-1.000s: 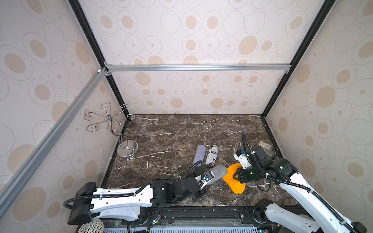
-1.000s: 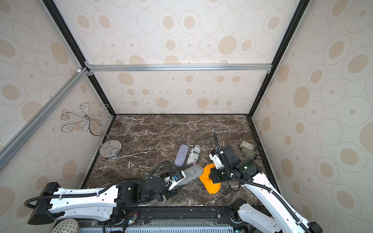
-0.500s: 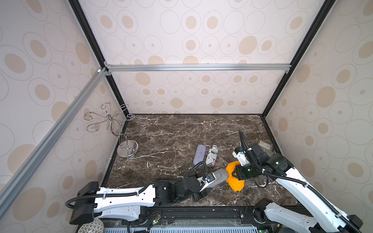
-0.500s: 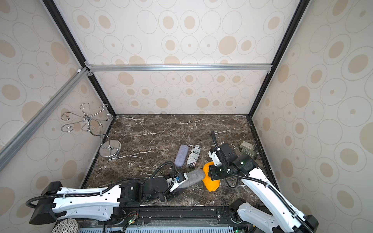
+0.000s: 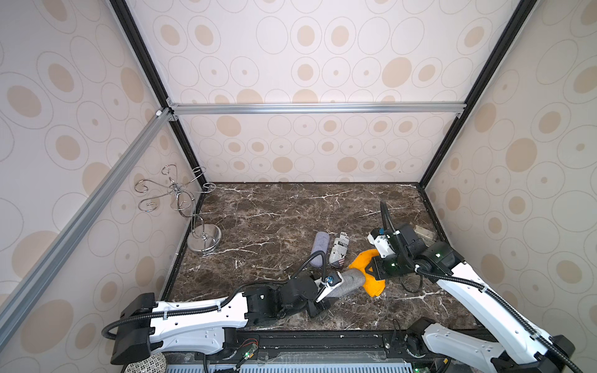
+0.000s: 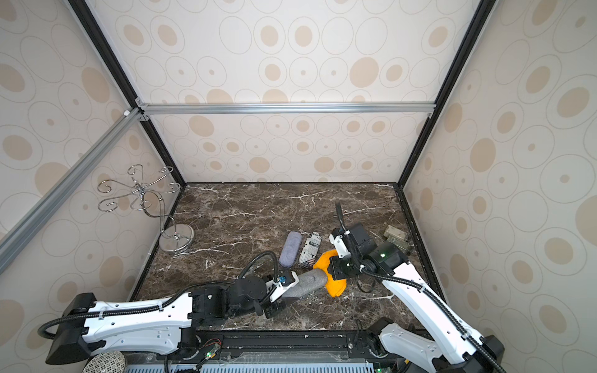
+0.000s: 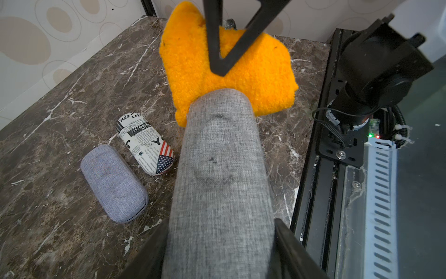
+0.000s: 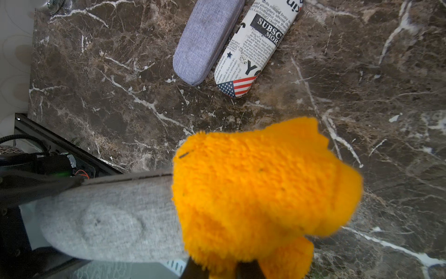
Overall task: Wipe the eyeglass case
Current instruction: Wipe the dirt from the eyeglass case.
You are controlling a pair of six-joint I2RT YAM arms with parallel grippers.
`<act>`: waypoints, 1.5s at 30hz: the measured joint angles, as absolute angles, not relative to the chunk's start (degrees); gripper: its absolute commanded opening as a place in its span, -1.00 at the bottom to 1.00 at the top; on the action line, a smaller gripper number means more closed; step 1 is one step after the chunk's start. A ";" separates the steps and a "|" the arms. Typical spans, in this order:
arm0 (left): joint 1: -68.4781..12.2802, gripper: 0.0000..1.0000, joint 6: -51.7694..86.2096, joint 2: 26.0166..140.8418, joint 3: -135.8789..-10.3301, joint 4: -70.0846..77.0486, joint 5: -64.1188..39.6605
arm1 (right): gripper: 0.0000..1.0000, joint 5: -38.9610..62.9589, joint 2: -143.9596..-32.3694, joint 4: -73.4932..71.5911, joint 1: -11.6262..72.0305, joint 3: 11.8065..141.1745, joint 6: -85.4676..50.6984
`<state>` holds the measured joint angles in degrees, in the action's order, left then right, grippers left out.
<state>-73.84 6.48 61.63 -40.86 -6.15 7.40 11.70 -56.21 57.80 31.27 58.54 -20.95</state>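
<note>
The grey fabric eyeglass case is held over the marble table, with my left gripper shut on its near end. Faint dark smudges mark its top. Both top views show the eyeglass case tilted up off the table. My right gripper is shut on a fluffy orange cloth, which lies over the far end of the eyeglass case. In the left wrist view the cloth hangs behind that end, with a black right finger in front of it.
A lilac-grey case and a newspaper-print case lie side by side just behind the held one. A chrome wire stand stands at the left wall. Small greenish blocks sit at the right wall. A black rail runs along the table's front.
My right wrist has shifted a little left and farther back, and the cloth has stayed against the case's far end. The left arm and the case have barely moved.
</note>
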 measured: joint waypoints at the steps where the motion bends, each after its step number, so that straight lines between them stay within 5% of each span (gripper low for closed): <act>1: -73.34 -0.51 6.59 61.39 -40.86 -6.15 7.07 | -1.00 11.70 -55.22 58.00 31.27 58.19 -21.06; 8: -71.75 -0.49 6.66 60.82 -40.86 -6.11 4.14 | -1.00 11.77 -51.07 59.64 31.44 55.70 -22.26; 23: -70.24 -0.53 7.79 62.94 -41.01 -6.09 0.58 | -1.00 10.24 -61.91 54.85 31.48 60.40 -21.78; 37: -48.58 -0.48 27.27 65.65 -45.56 -6.13 -20.08 | -1.00 6.35 -53.41 57.32 32.10 56.82 -20.47; 45: -40.73 -0.45 44.88 68.60 -45.56 -0.93 -33.54 | -1.00 1.34 -52.86 50.06 45.23 53.87 -21.23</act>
